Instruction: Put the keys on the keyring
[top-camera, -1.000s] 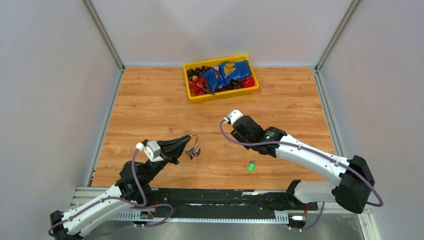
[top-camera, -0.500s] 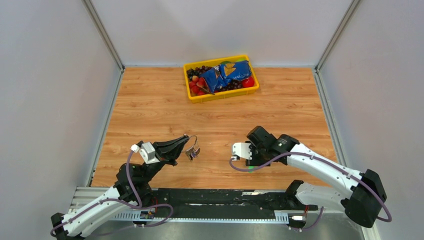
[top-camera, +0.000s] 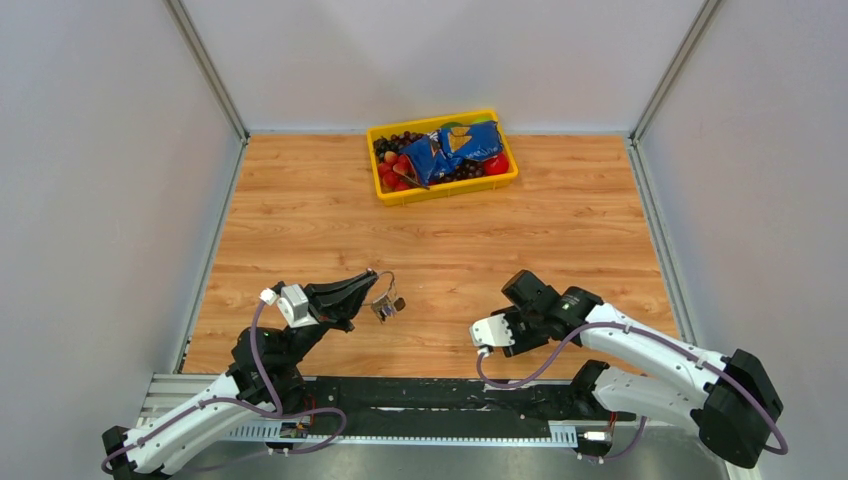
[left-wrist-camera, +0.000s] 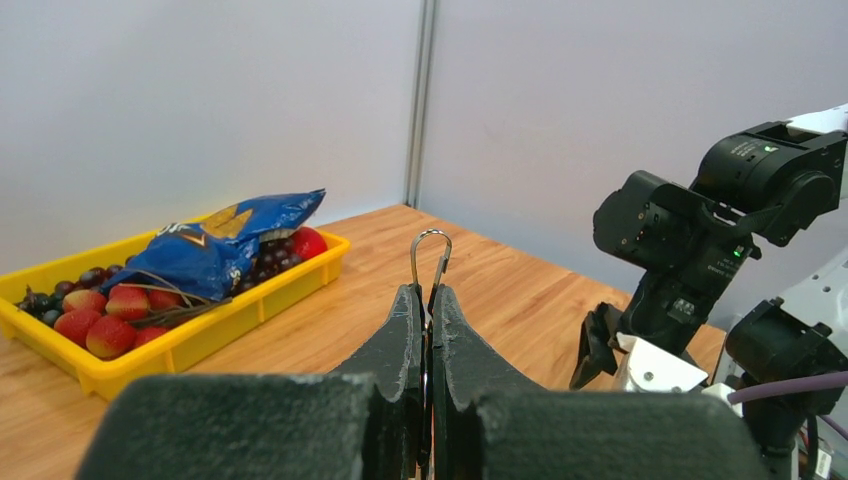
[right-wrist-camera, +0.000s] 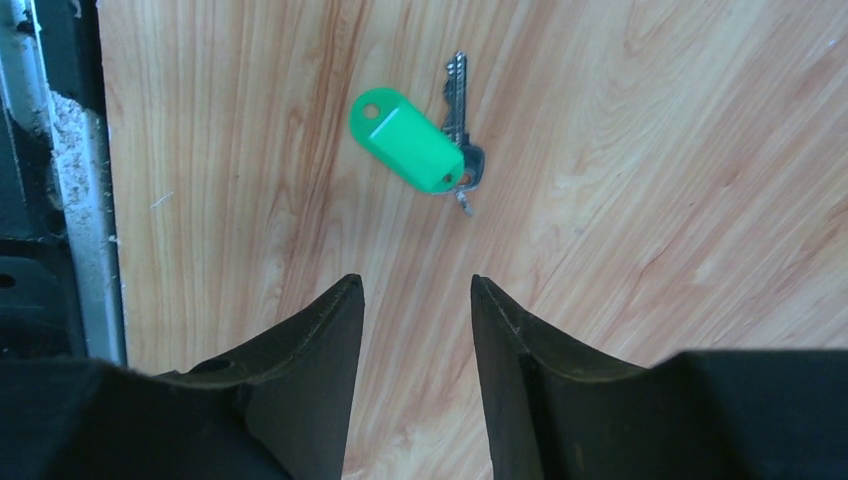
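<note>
My left gripper is shut on the keyring, a thin silver wire ring held above the table with small keys hanging under it. In the left wrist view the ring's loop sticks up from between the shut fingers. My right gripper points down near the table's front edge and hides the green-tagged key in the top view. In the right wrist view it is open and empty just above the table. The green-tagged key lies flat just beyond the fingertips.
A yellow tray with a blue snack bag, grapes and strawberries stands at the back centre; it also shows in the left wrist view. The metal rail at the table's near edge lies close to the green tag.
My right arm swung toward the near edge and lowered over the green-tagged key, which it now hides in the top view. My left gripper holds the keyring almost still.
</note>
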